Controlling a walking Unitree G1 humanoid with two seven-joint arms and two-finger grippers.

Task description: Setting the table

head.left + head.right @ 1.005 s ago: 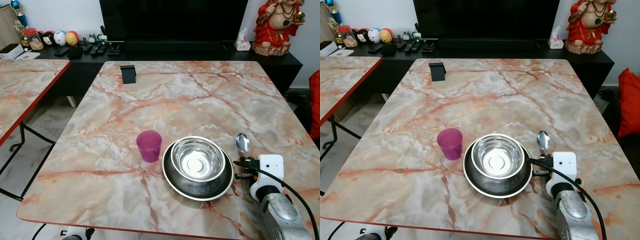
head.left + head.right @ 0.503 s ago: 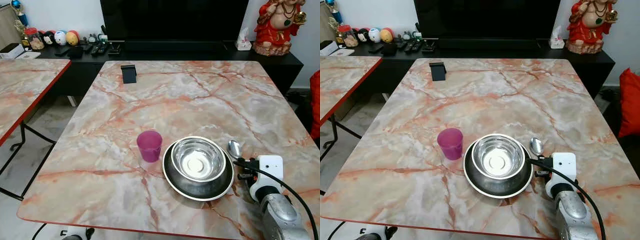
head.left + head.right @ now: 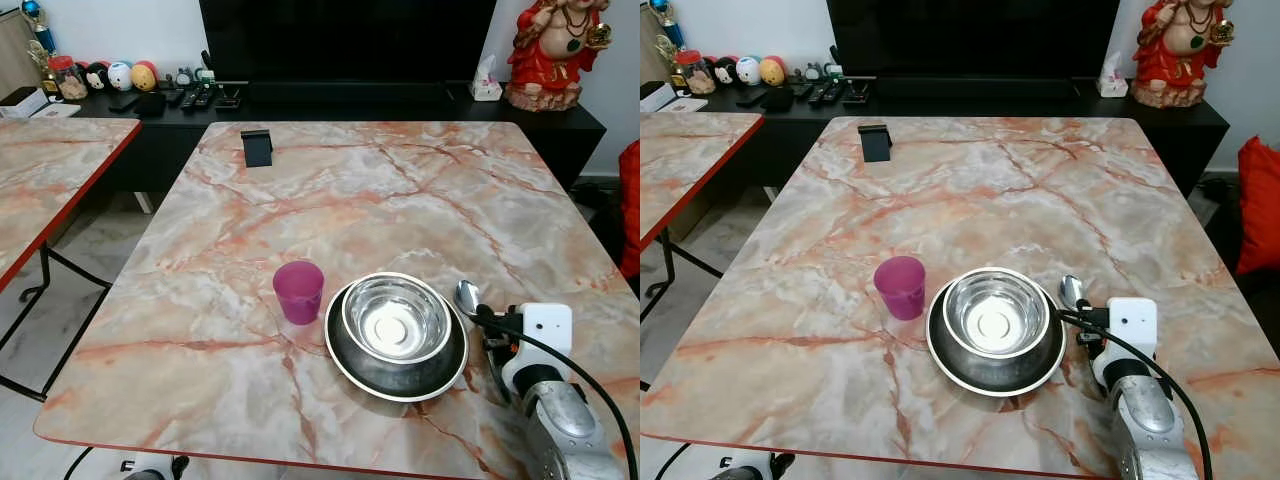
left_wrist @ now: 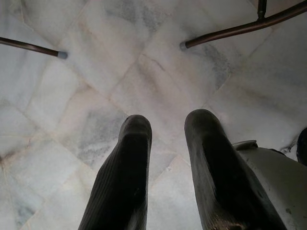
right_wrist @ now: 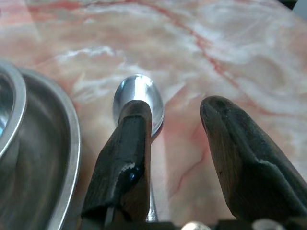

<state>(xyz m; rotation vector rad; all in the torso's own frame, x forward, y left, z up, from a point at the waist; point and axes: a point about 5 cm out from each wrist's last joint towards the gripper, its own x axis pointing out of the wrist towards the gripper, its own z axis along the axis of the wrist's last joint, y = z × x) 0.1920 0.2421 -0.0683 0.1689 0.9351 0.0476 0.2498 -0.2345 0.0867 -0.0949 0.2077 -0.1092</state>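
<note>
A steel bowl [image 3: 396, 318] sits inside a dark steel plate [image 3: 345, 358] near the front edge of the marble table [image 3: 350, 200]. Just left of the plate stands a purple cup [image 3: 298, 291]. A metal spoon [image 3: 467, 296] lies on the table against the plate's right rim. My right gripper [image 3: 482, 322] is right over its handle, low over the table. In the right wrist view this gripper [image 5: 175, 108] is open, with one finger over the spoon [image 5: 140, 88] handle and the other apart on bare marble. My left gripper [image 4: 165, 124] hangs open over the tiled floor.
A small black stand [image 3: 257, 147] sits at the table's far left. A second marble table [image 3: 50, 170] stands to the left across a gap. Behind are a low black cabinet [image 3: 400, 100] with small items, a red statue [image 3: 557, 50] and metal table legs [image 4: 230, 31].
The spoon's bowl has shifted left and nearer, up against the plate's rim. My right wrist has since edged slightly to the right.
</note>
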